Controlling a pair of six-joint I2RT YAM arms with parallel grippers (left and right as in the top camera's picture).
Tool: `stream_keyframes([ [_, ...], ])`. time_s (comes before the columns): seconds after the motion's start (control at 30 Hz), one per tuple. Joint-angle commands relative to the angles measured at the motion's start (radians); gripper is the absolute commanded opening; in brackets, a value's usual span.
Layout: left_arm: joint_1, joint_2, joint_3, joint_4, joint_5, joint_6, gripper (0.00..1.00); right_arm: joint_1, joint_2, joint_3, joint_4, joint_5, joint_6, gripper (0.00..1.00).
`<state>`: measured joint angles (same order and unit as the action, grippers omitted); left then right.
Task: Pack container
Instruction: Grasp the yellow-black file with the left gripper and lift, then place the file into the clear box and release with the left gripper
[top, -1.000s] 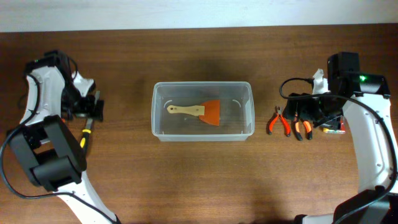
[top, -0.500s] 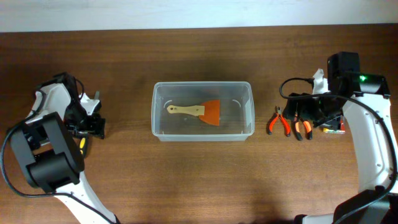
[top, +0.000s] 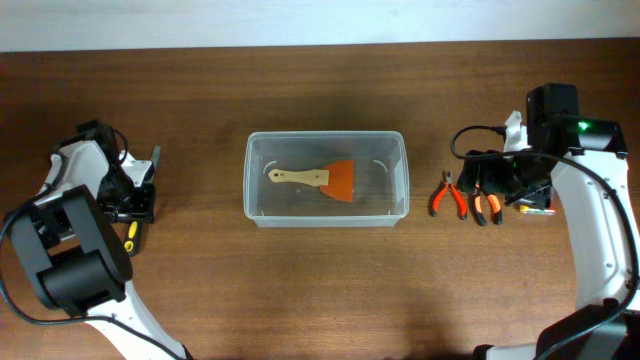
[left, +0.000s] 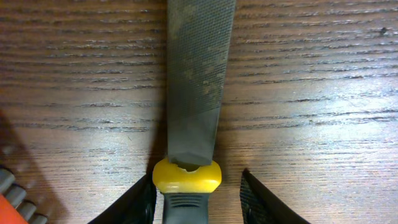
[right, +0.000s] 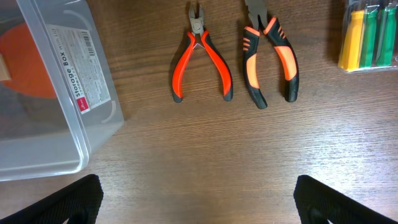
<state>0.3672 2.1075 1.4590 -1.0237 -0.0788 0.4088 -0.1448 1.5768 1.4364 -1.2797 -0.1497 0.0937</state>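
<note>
While the left gripper (left: 198, 186) hangs low over the brown wooden table (top: 320, 290) at its left side, its jaws are closing, one finger on each side of the black handle of a flat grey steel file with a yellow collar (left: 196, 81). The finger on the left of the wrist view sits just beside the handle; the other stands apart from it, with bare wood between. The file lies flat on the table, its rough blade reaching away from the fingers. In the overhead view its yellow and black handle end shows, near the arm, and the tip of its blade, the middle hidden under the gripper.

The clear plastic rectangular container (top: 327, 215) with rounded corners stands upright in the middle of the table, well apart from both grippers. Inside it lies a scraper with a pale wooden handle and an orange blade (top: 320, 179), handle to the left.

At the right, the right gripper (right: 202, 205) hovers with its jaws spread wide, gripping nothing. Beyond it, small red-and-black cutting pliers (right: 201, 62) and orange-and-black pliers (right: 270, 56) lie side by side, not touching, between the container's right wall and a small clear case of yellow and green screwdrivers (right: 370, 34). From overhead the right arm covers part of these tools.
</note>
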Motion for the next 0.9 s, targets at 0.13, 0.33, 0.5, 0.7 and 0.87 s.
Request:
stream_keyframes([
  [0.13, 0.011, 0.034, -0.035, 0.031, -0.015, -0.011, 0.33, -0.008, 0.002, 0.017, -0.004, 0.016, 0.0, 0.99],
  [0.33, 0.011, 0.034, -0.035, 0.047, -0.015, -0.011, 0.18, -0.008, 0.002, 0.017, -0.004, 0.016, 0.0, 0.99],
  [0.5, 0.0, 0.026, -0.018, 0.016, -0.015, -0.011, 0.02, -0.008, 0.002, 0.017, -0.005, 0.016, 0.0, 0.99],
  [0.7, -0.065, -0.033, 0.219, -0.146, -0.015, -0.011, 0.02, -0.008, 0.002, 0.017, -0.024, 0.015, 0.0, 0.99],
  [0.87, -0.184, -0.095, 0.622, -0.358, -0.011, -0.01, 0.02, -0.008, 0.002, 0.017, -0.026, 0.016, 0.0, 0.99],
])
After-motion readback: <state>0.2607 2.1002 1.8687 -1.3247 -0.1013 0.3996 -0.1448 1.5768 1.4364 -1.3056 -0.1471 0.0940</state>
